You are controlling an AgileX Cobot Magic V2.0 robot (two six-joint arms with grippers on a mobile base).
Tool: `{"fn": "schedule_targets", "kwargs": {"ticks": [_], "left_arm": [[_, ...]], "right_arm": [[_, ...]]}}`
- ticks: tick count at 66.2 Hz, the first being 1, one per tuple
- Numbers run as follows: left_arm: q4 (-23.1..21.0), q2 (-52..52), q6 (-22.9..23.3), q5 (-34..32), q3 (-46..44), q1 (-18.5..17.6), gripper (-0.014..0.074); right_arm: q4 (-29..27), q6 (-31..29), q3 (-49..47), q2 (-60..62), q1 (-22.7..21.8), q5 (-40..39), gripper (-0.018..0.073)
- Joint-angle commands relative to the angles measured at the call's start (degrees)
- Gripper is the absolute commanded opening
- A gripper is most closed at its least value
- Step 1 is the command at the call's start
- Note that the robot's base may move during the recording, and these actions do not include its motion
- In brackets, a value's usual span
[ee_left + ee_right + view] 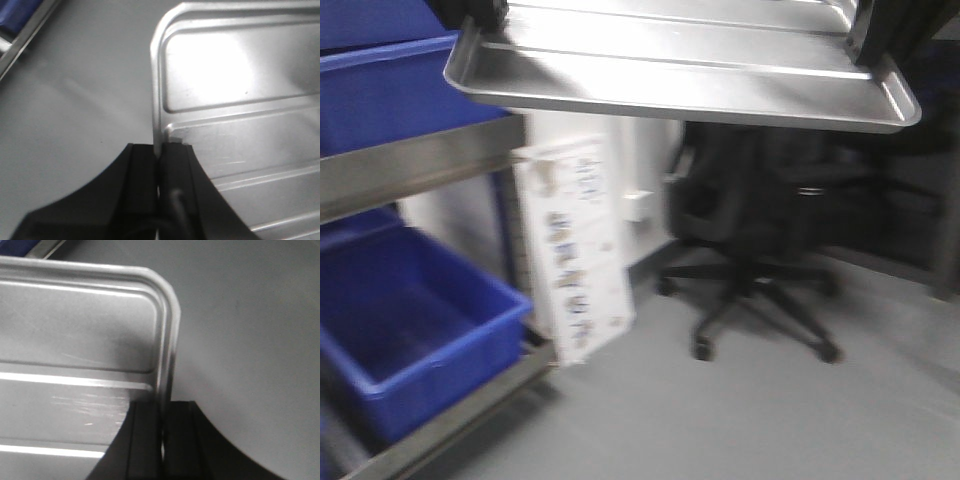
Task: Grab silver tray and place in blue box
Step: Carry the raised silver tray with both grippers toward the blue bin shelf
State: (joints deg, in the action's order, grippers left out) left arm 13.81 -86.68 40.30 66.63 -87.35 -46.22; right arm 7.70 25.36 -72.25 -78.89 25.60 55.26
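Tray (680, 75) aloft; chair (750, 210), signboard (575, 250), blue box (455, 355) below.

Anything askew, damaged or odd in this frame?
Nothing looks damaged or spilled. The silver tray hangs roughly level, clamped at opposite rims by the left end effector and the right end effector. Only the white board leans tilted beside the shelf rack.

Matte black left gripper (159, 148), matching right gripper (163, 406)

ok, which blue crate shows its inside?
The lower blue box, on the bottom shelf: its interior is visible. The upper blue box shows only its side wall.
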Motion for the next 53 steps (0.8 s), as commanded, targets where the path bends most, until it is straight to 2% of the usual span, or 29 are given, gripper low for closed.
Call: {"fn": "schedule_targets", "kwargs": {"ticks": [1, 53], "left_arm": [[2.44, 2.34, -0.44, 0.18, -1.59, 0.01, -0.0097], [2.44, 2.34, -0.44, 0.18, -1.59, 0.01, -0.0097]], "right_arm": [[3.25, -0.73, -1.97, 1.83, -0.22, -1.71, 0.0059], [3.25, -0.73, -1.97, 1.83, -0.22, -1.71, 0.0059]]}}
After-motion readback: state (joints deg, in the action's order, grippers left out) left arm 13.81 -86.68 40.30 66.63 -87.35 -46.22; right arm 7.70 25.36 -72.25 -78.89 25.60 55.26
